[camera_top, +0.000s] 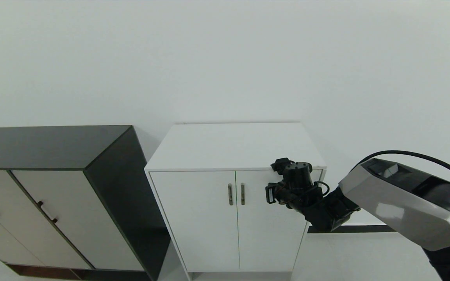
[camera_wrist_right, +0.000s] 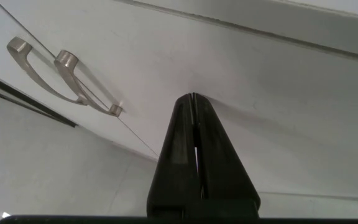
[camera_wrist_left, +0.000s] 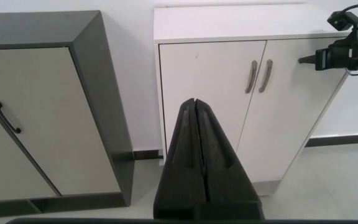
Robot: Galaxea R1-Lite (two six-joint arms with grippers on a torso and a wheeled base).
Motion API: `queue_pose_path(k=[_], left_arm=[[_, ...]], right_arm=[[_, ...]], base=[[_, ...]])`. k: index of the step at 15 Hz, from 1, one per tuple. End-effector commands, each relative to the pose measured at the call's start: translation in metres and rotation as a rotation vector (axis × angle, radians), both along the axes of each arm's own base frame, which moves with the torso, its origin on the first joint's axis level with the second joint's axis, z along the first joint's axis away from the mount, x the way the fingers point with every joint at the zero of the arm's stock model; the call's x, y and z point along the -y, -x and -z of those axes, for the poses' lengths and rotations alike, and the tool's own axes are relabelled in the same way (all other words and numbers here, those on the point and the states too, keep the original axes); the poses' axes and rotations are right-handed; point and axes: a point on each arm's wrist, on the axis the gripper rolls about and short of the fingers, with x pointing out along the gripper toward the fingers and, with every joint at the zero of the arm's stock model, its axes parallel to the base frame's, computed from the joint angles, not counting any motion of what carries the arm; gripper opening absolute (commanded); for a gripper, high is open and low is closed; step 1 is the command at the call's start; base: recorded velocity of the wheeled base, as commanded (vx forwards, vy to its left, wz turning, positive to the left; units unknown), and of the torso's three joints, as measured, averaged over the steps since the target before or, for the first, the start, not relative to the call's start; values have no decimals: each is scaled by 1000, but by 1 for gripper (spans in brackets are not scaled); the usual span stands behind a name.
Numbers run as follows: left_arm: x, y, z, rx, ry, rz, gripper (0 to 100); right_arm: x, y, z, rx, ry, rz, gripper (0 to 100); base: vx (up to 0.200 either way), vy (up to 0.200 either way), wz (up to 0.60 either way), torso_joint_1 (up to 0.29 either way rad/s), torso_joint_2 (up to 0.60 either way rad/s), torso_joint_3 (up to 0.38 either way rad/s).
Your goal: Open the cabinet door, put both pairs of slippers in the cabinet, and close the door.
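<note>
Head view: the white two-door cabinet [camera_top: 233,144] stands at lower centre, doors shut, with its brushed-metal bar handles [camera_top: 230,194] paired at the seam. The right gripper [camera_top: 270,194] sits before the right door, just right of the handles. Right wrist view: jaws pressed together, tip near the door face. Left wrist view: left gripper [camera_wrist_left: 195,106], jaws closed on nothing, well back. A dark grey cabinet with pale doors [camera_top: 123,187] stands at lower left, narrowly apart. Bare floor [camera_top: 365,257] lies at lower right.
</note>
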Motion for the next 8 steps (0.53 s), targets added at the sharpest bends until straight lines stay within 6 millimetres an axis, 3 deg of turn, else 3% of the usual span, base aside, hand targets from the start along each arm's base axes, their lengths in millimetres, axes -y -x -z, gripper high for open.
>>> queue_pose_path(k=[1, 5, 8], left_arm=[[0, 0, 0, 0, 0, -1, 0], [0, 0, 0, 0, 1, 0, 0], [0, 0, 0, 0, 1, -1, 0]], right_arm=[[1, -1, 0, 2, -1, 4, 0], [3, 0, -5, 12, -6, 10, 0], [7, 12, -18, 16, -9, 6, 0]], base=[[0, 0, 0, 0, 0, 0], [0, 0, 0, 0, 0, 0], [0, 0, 0, 0, 0, 0]])
